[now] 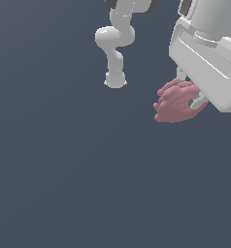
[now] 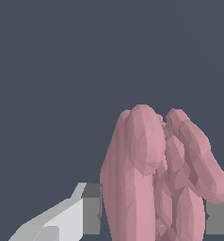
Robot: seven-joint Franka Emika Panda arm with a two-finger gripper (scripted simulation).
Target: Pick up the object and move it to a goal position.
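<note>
The object (image 1: 173,104) is a dusty pink-red lumpy blob with ridged, finger-like lobes, at the exterior view's right. My gripper (image 1: 189,89) straddles it, one finger on each side. In the wrist view the object (image 2: 147,179) fills the gap of the gripper (image 2: 154,214), and the grey pads (image 2: 91,209) press against its flanks. The gripper is shut on the object. The lower part of the object is cut off by the wrist view's edge.
The white robot arm (image 1: 115,43) and its base stand at the top centre of the exterior view. The gripper's white hand body (image 1: 209,58) bulks large at the upper right. A plain dark grey-blue floor (image 1: 64,169) surrounds everything.
</note>
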